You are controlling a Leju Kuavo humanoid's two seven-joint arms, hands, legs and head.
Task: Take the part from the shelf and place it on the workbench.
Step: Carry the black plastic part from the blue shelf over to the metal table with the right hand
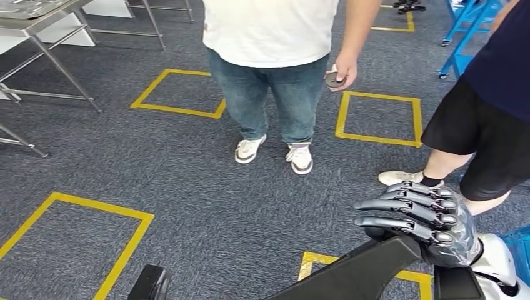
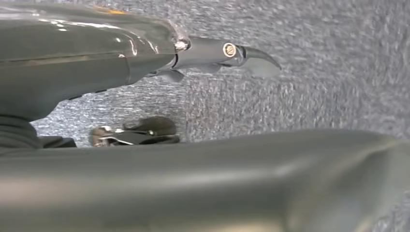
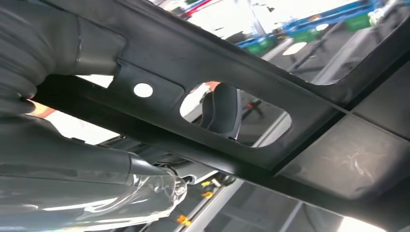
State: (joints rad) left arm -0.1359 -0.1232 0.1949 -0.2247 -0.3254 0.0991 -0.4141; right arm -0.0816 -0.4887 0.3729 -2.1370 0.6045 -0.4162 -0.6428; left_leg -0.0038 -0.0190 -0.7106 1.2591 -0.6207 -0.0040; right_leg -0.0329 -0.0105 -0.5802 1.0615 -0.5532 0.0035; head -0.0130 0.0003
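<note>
Fingers (image 1: 406,209) of the right hand (image 1: 425,225) wrap the black part (image 1: 350,275) — carrying it clear of the floor; left hand (image 2: 145,72) hangs, fingers apart, holding nothing.

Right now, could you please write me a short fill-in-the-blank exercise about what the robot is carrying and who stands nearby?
1. The black part is held by the robot's ____ hand.
2. The floor squares are outlined in ____ tape.
3. The person in jeans wears a ____ shirt.
4. That person's hand holds a small, round, ____ object.

Missing words: right; yellow; white; dark
</note>
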